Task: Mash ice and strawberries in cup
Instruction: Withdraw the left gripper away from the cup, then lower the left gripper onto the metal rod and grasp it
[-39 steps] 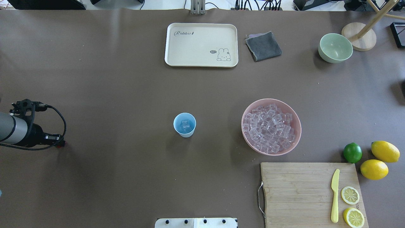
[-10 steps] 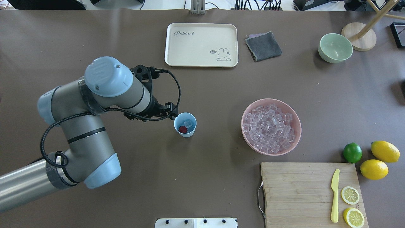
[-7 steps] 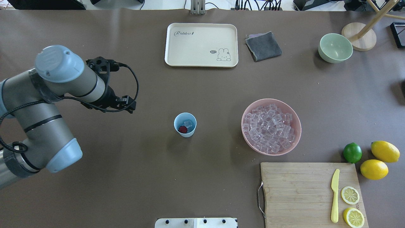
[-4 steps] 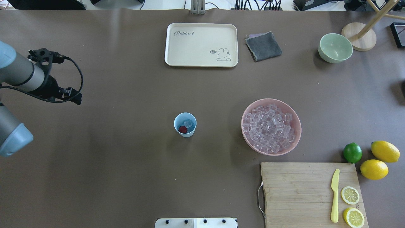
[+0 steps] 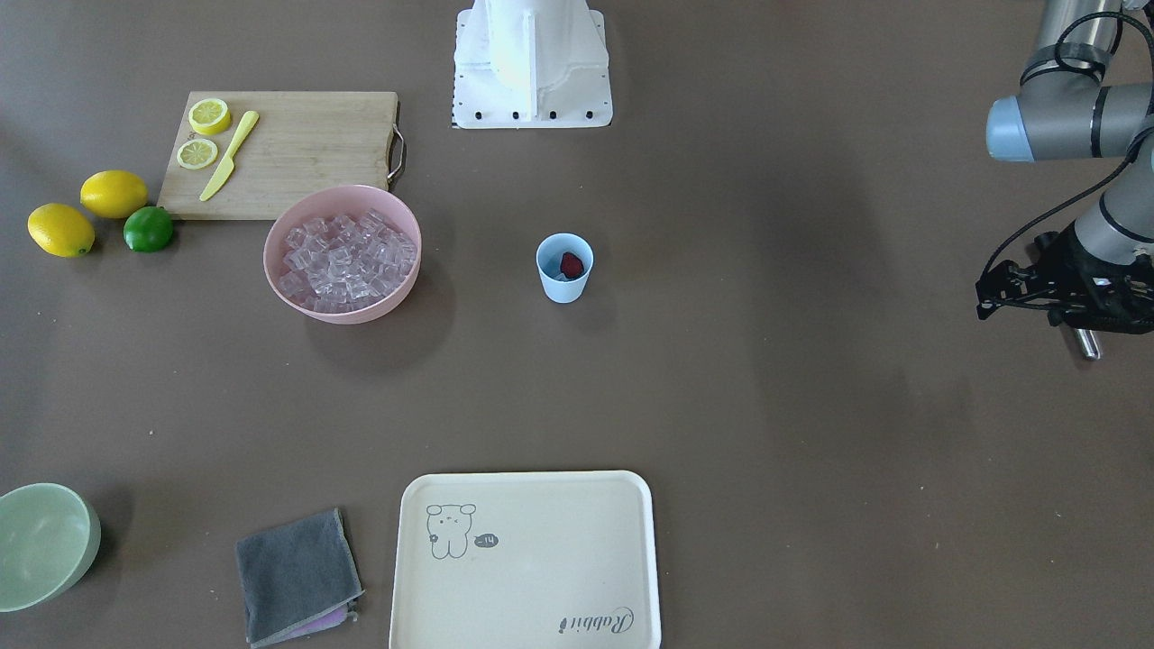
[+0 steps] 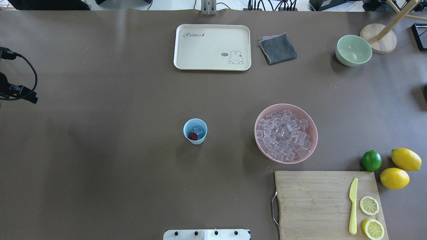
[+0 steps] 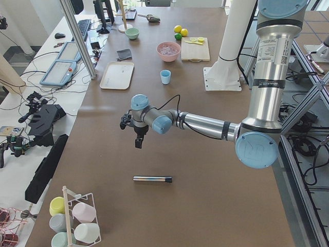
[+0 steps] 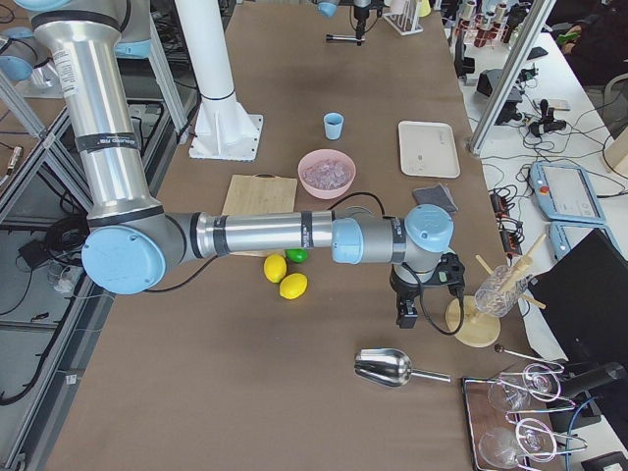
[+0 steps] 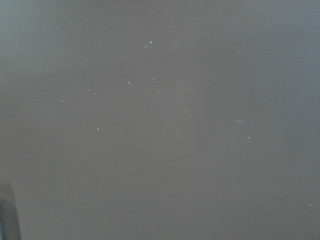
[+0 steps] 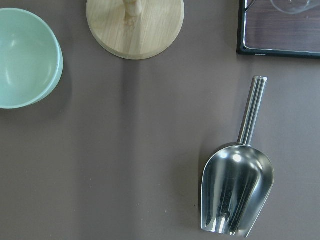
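Observation:
The light-blue cup (image 6: 195,131) stands near the table's middle, and it also shows in the front view (image 5: 564,267). Inside it lie one dark red strawberry (image 6: 192,136) and a few ice cubes (image 6: 198,130). More ice (image 6: 285,133) fills the pink bowl (image 6: 258,128) to the cup's right. My left gripper (image 7: 138,143) points down over bare table, far to the cup's left; I cannot tell if it is open or shut. My right gripper (image 8: 405,314) hangs beyond the table's right end, past the green bowl; I cannot tell its state either.
A metal rod (image 7: 152,179) lies on the table beyond my left gripper. A metal scoop (image 10: 237,195) and a wooden stand (image 10: 135,25) lie under my right wrist. A tray (image 6: 212,47), grey cloth (image 6: 277,48), green bowl (image 6: 353,50), cutting board (image 6: 310,203), lime and lemons surround the work area.
The strawberry came to lie in the cup on the ice. My left arm then drew back from the cup to the left, and only its wrist edge still shows in the overhead view.

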